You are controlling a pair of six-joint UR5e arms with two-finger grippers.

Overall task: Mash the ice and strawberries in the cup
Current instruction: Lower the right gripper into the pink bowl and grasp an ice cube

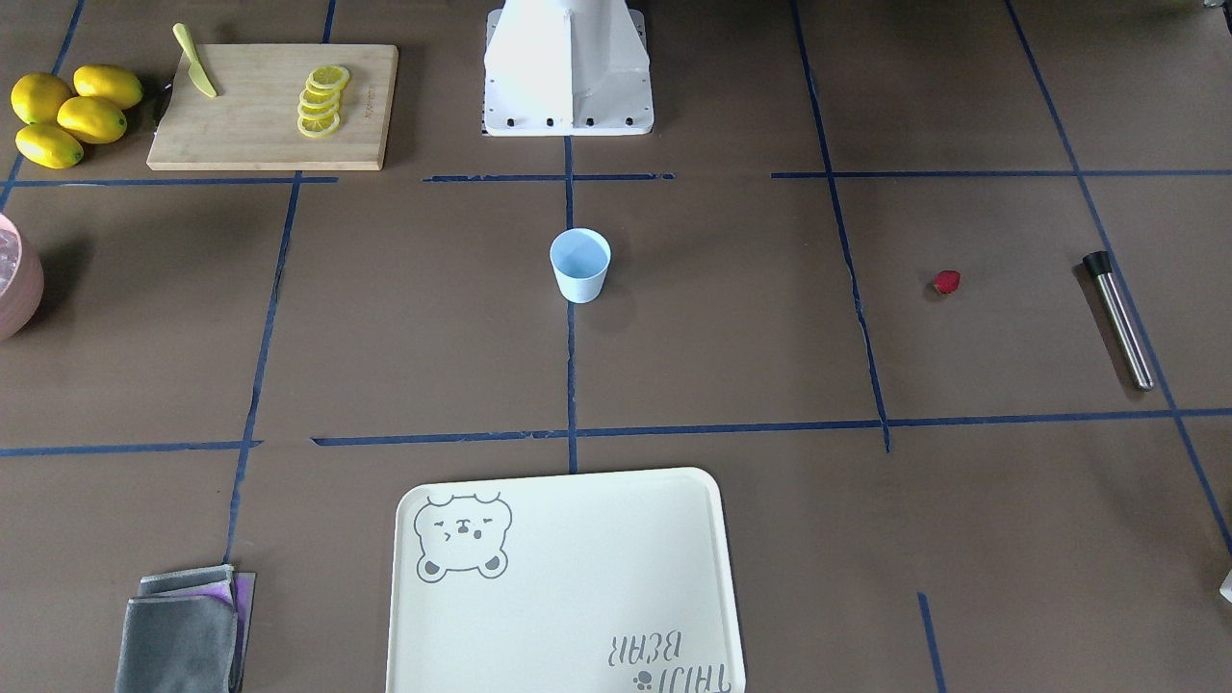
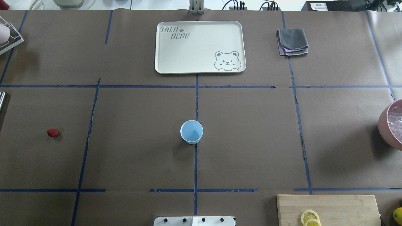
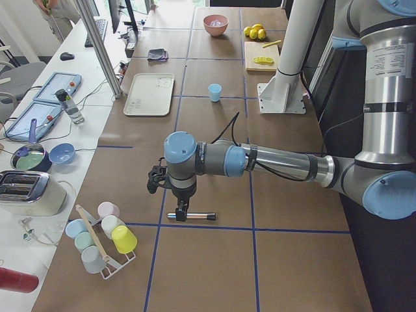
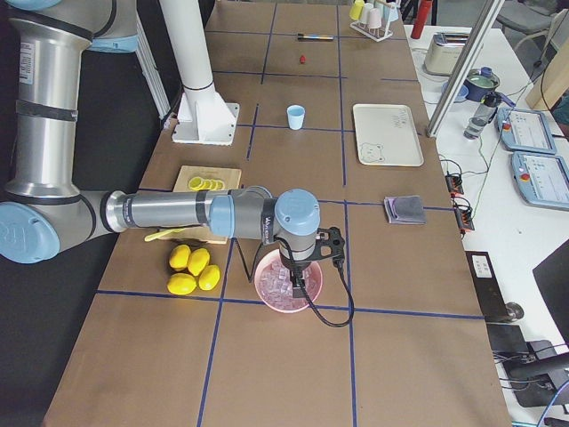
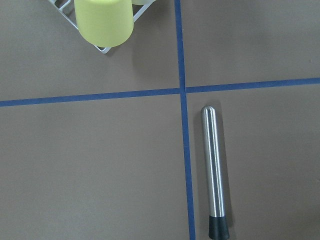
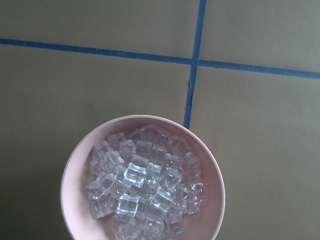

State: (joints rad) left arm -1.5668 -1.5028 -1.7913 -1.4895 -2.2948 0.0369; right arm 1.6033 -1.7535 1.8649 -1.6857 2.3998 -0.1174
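The pale-blue cup (image 1: 580, 265) stands upright and empty at the table's middle, also in the overhead view (image 2: 191, 131). The strawberry (image 1: 947, 282) lies alone on the table on my left side (image 2: 52, 132). The ice (image 6: 142, 185) fills a pink bowl (image 6: 70, 190) at the right edge (image 2: 388, 122). My right gripper (image 4: 300, 286) hangs just above that ice; I cannot tell if it is open. My left gripper (image 3: 182, 209) hangs just over a steel muddler (image 5: 215, 170) with a black tip; I cannot tell if the gripper is open. No fingers show in either wrist view.
A cream bear tray (image 2: 201, 47) and a folded grey cloth (image 2: 292, 42) lie on the far side. A cutting board (image 1: 274, 106) holds lemon slices and a yellow knife, with whole lemons (image 1: 72, 114) beside it. A cup rack with a yellow cup (image 5: 104, 20) stands near the muddler.
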